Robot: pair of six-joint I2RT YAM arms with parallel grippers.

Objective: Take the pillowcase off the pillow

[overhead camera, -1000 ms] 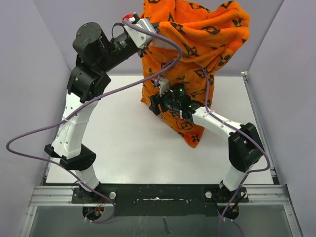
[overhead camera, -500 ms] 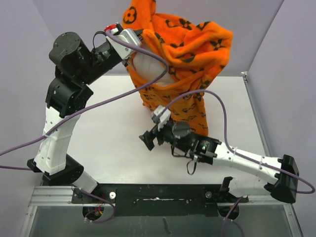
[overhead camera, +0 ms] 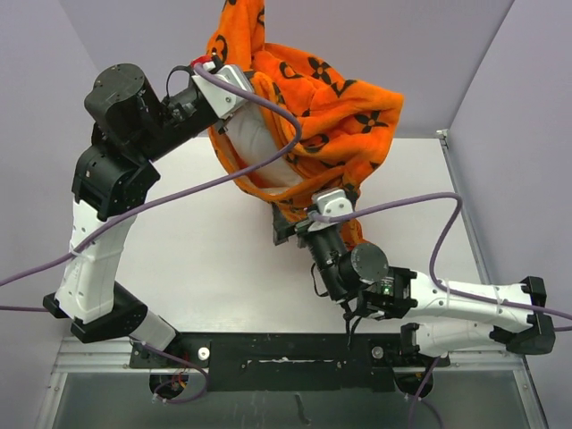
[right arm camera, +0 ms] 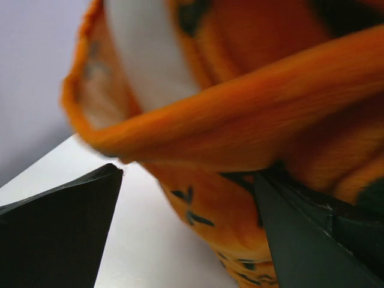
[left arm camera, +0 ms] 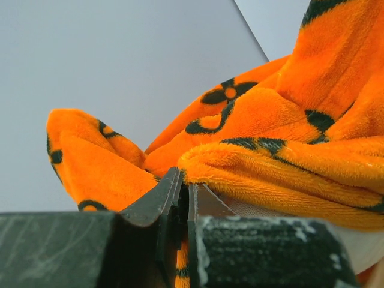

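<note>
Your left gripper (left arm camera: 185, 201) pinches the pillowcase (overhead camera: 340, 98) hem, held high at the 12 o'clock edge of the table (overhead camera: 206, 259). Your right gripper (right arm camera: 187, 174) is spread wide beneath the lower edge. The pillow (overhead camera: 261, 143) shows inside the opening.

The left gripper (overhead camera: 243, 82) holds the pillowcase (overhead camera: 335, 116) high above the white table (overhead camera: 206, 250), and the fabric hangs down in folds. The white pillow (overhead camera: 259, 147) shows in its open side. The right gripper (overhead camera: 288, 225) is at the lower edge of the fabric
</note>
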